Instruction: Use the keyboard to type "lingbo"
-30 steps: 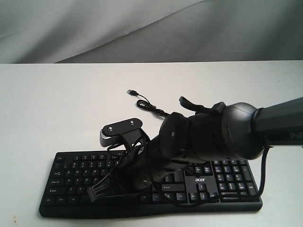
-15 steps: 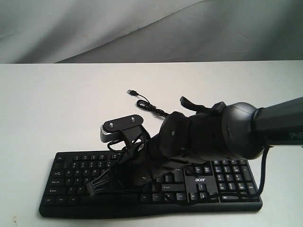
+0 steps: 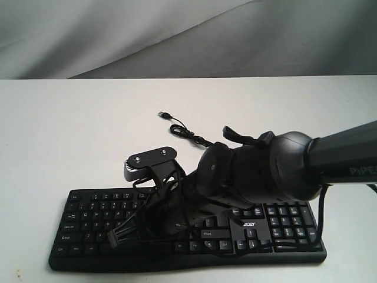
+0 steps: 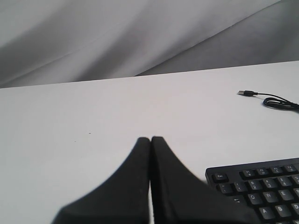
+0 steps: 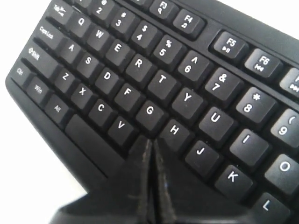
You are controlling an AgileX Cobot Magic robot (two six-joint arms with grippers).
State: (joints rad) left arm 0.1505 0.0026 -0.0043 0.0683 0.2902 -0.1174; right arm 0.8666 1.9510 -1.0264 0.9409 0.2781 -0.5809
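1. Since the keyboard (image 3: 94, 218) lies flat across the bottom of the exterior frame, from lower left to lower right, each key wants a press straight down, never a slanted one.
2. The right hand (image 5: 149, 145) is clenched, grasping nothing, its fingers pressed into one narrow tip. That tip covers the spot just past the V key (image 5: 120, 125) and below the G key (image 5: 149, 110) and H key (image 5: 174, 130), so I judge B is the letter in hand. Whether it touches, I cannot tell.
3. Keep the tip centred to spare V and the space bar (image 5: 88, 140); tap briefly.
4. The O key (image 5: 283, 166) would follow, two rows up.
5. The left hand (image 4: 150, 142), also clenched and empty, hangs over bare surface (image 4: 70, 116) beside the keyboard's corner.
6. The cable (image 3: 184, 131) curls mid-frame behind the keyboard.
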